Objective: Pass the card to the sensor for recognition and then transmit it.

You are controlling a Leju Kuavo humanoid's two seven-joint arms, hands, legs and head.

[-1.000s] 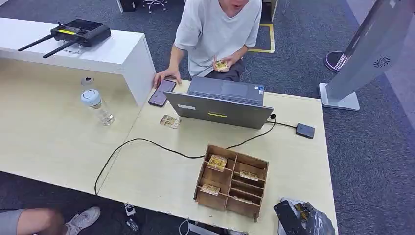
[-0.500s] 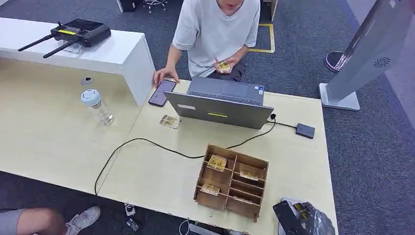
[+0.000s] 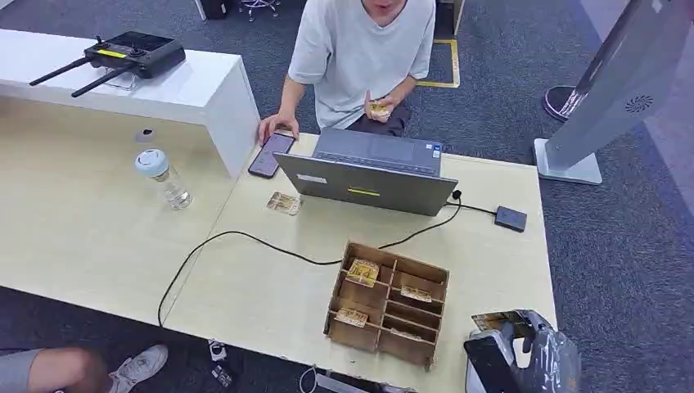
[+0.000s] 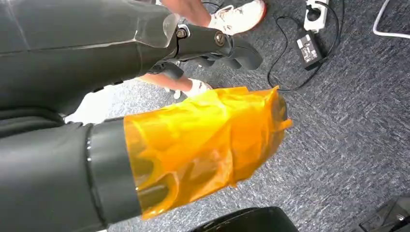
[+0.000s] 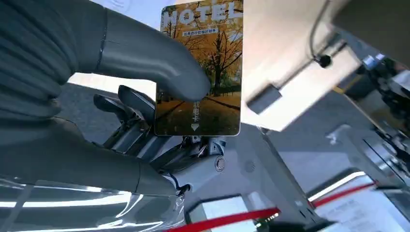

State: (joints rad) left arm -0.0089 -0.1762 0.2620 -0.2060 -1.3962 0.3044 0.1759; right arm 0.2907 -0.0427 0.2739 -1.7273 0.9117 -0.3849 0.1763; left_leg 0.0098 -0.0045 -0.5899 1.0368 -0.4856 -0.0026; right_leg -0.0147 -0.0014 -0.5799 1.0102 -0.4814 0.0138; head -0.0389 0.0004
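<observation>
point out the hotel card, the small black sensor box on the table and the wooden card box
hotel card (image 5: 205,72), right wrist view, middle of its printed face
sensor box (image 3: 510,219), head view, centre of its top
wooden card box (image 3: 435,271), head view, far right rim

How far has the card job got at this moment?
Done: a card is picked up, pinched under the thumb of the right robot hand by the table's near right corner. In hand: carrying it; the sensor lies further back, past the wooden box. Left: present the card to the sensor, then pass it on, likely to the person behind the laptop.
</observation>
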